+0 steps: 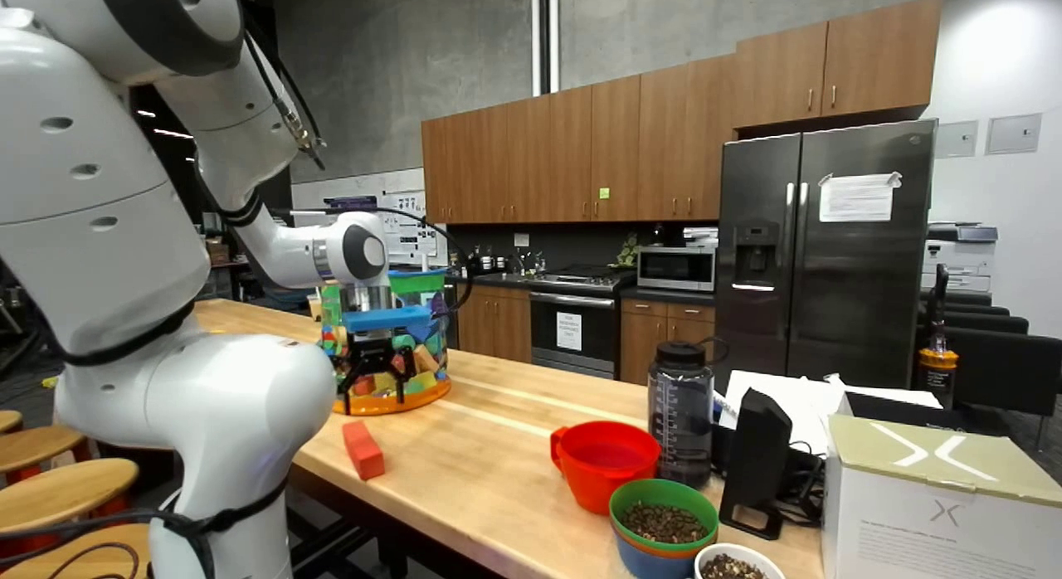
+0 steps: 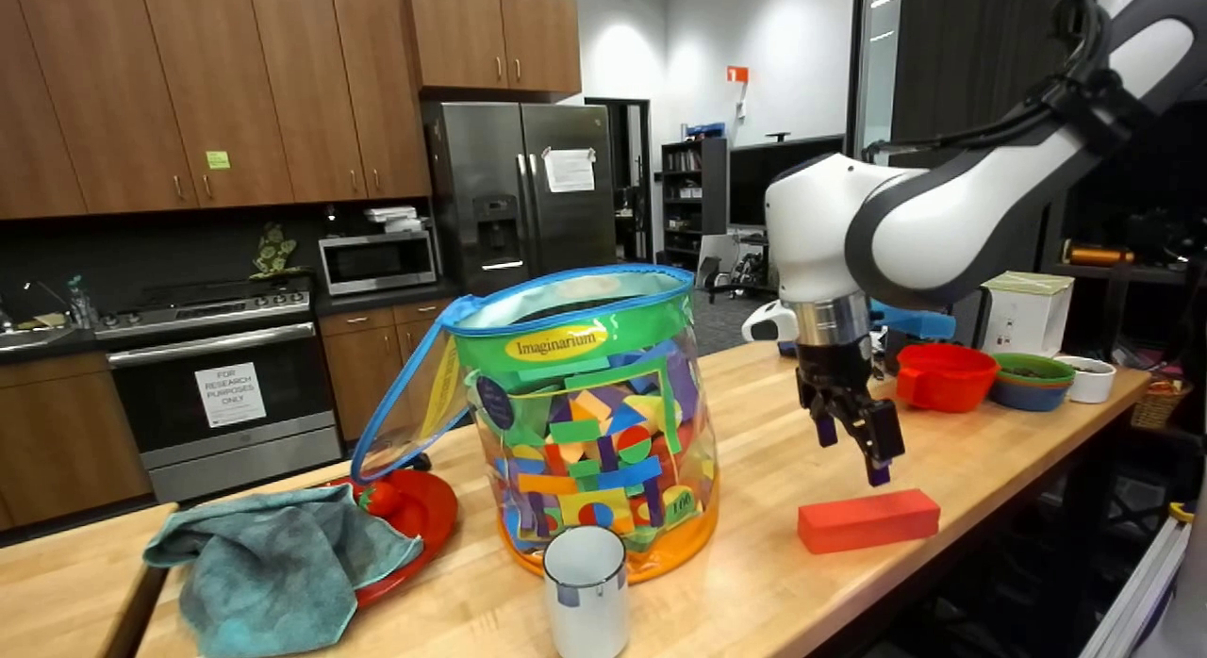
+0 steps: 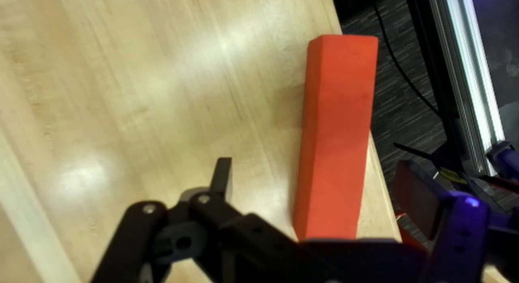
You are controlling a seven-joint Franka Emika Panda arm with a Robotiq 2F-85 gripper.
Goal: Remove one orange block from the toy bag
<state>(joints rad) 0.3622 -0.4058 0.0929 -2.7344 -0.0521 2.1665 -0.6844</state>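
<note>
The orange block (image 1: 363, 450) is a long orange-red bar lying on the wooden table near its edge; it also shows in an exterior view (image 2: 868, 521) and in the wrist view (image 3: 338, 133). My gripper (image 1: 373, 403) is open and empty above the block, apart from it. In an exterior view the gripper (image 2: 853, 458) hangs just over the block. In the wrist view the block lies between the two spread fingers of the gripper (image 3: 320, 185); its near end is hidden by the gripper. The toy bag (image 2: 585, 422), see-through with a green band, stands upright, open-topped and full of coloured blocks; the gripper partly covers it (image 1: 431, 347).
A red bowl (image 1: 610, 459), stacked green and blue bowls (image 1: 664, 513) and a dark bottle (image 1: 680, 413) stand farther along the table. A white mug (image 2: 586, 592) stands before the bag. A teal cloth (image 2: 273, 564) lies partly on a red plate (image 2: 429, 512).
</note>
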